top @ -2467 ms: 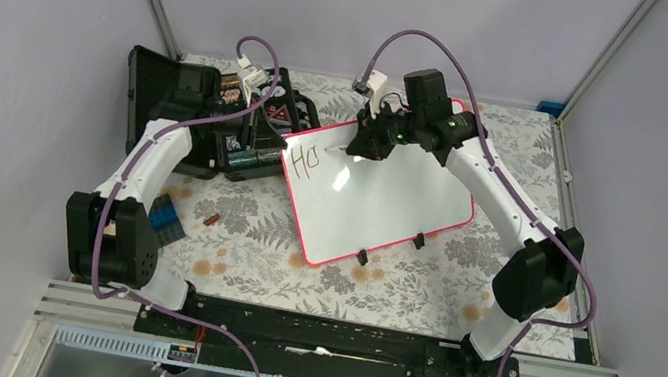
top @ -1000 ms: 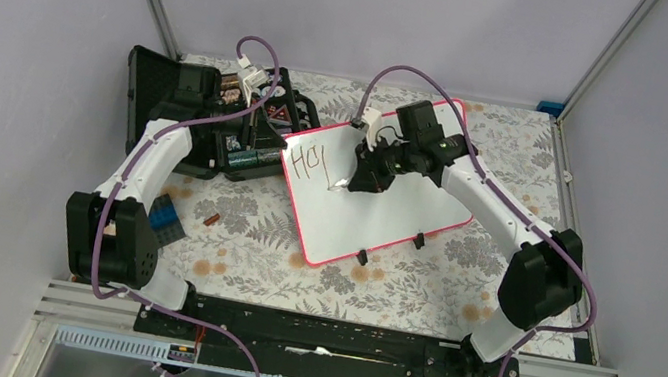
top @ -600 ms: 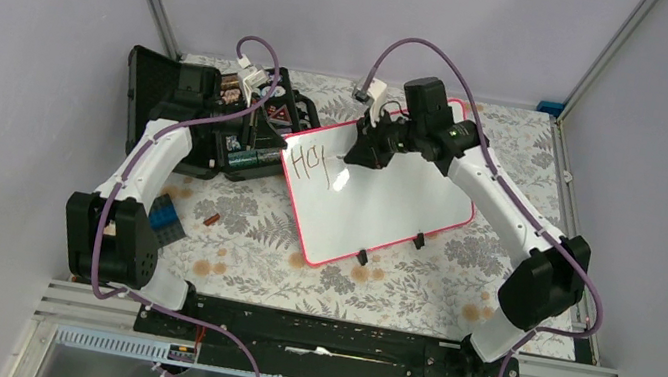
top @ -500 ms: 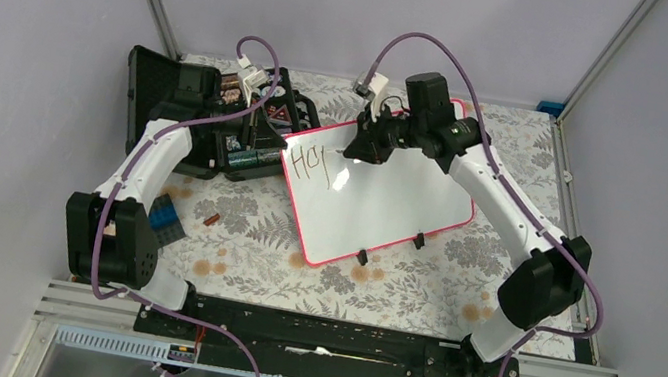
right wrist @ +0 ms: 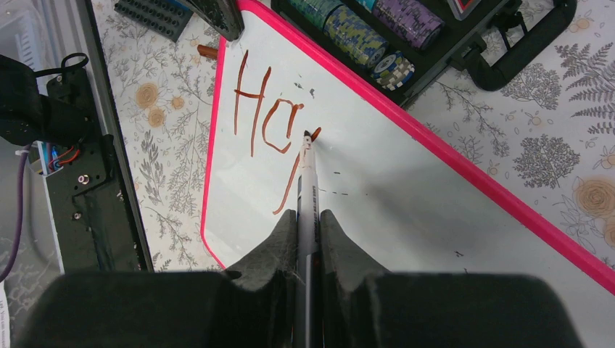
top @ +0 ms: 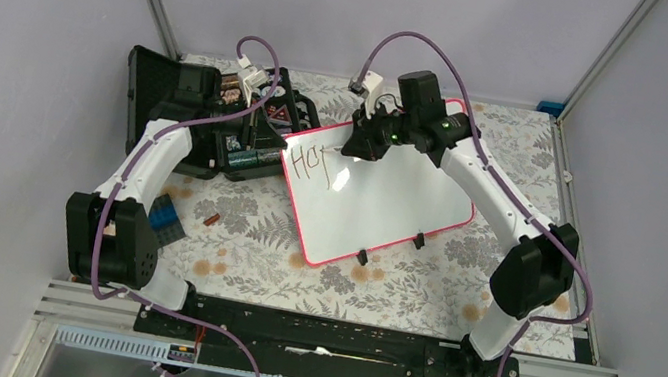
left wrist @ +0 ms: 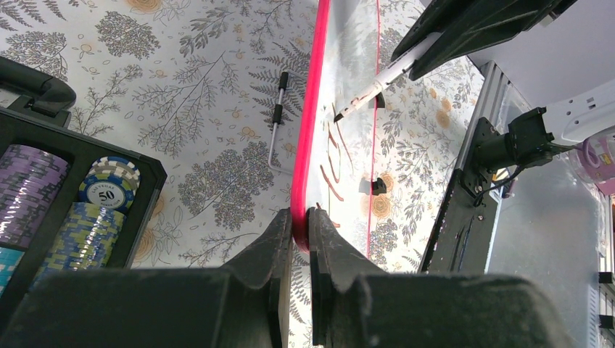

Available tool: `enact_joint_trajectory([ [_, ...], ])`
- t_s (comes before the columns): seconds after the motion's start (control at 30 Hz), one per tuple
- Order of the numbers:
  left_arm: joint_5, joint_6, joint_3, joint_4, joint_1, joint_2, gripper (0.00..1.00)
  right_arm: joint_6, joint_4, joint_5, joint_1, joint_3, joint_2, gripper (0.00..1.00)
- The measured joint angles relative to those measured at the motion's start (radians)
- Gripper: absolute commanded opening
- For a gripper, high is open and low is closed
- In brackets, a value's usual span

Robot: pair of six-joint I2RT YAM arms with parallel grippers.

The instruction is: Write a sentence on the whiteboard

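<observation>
Marker [right wrist: 307, 190] has risen, the sentence [right wrist: 269, 122] one stroke longer.

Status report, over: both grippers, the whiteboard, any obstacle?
Left gripper shut on whiteboard rim. Right gripper shut on marker, tip at the board. Sentence unfinished: H, o, part of third letter. Nothing blocking the board.

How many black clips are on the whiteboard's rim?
2. Both sit on the near long edge of the whiteboard: one clip toward the left, the other clip further right. The right arm covers part of the far edge, so more could be hidden.
</observation>
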Motion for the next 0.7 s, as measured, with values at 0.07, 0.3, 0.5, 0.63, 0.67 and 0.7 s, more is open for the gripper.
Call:
enact_joint_trajectory([
  [0.07,-0.001,0.001,0.0,0.0,-0.001,0.0,0.0,0.001,0.0,0.005,0.0,0.003,0.0,0.0],
  [0.3,-0.003,0.003,0.0,0.0,-0.001,0.0,0.0,0.006,0.0,0.008,-0.018,0.007,0.0,0.0],
  [0.5,-0.009,0.004,0.0,0.0,-0.001,0.0,0.0,0.009,0.0,0.001,-0.036,0.006,-0.001,0.0],
  [0.63,-0.009,0.005,0.0,0.0,-0.002,0.0,0.0,0.008,0.002,-0.003,-0.037,-0.005,-0.006,0.0],
  [0.67,-0.009,0.005,0.0,0.0,-0.002,0.0,0.0,0.008,0.003,-0.003,-0.038,-0.012,-0.01,0.0],
  [0.7,-0.009,0.005,0.0,0.0,-0.002,0.0,0.0,0.008,0.002,-0.003,-0.038,-0.019,-0.013,0.0],
])
